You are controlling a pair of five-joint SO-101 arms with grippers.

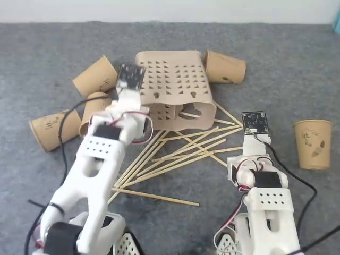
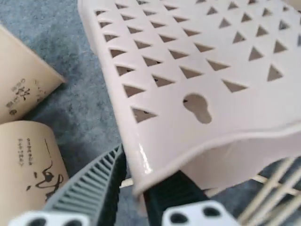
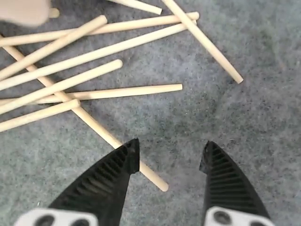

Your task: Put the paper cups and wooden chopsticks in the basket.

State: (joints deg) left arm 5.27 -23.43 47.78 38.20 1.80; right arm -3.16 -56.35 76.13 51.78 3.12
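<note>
**Grey carpet under a pale far edge**

A grey carpet (image 1: 297, 69) with a short, flecked pile covers the whole working surface and runs out to the left, right and near edges of the high view. Close up, its fibres show mottled in lighter and darker grey. Along the far side a pale strip (image 1: 159, 9) borders the carpet in a straight line. A small blue object (image 1: 337, 21) sits at the far right corner, cut off by the edge.
</note>
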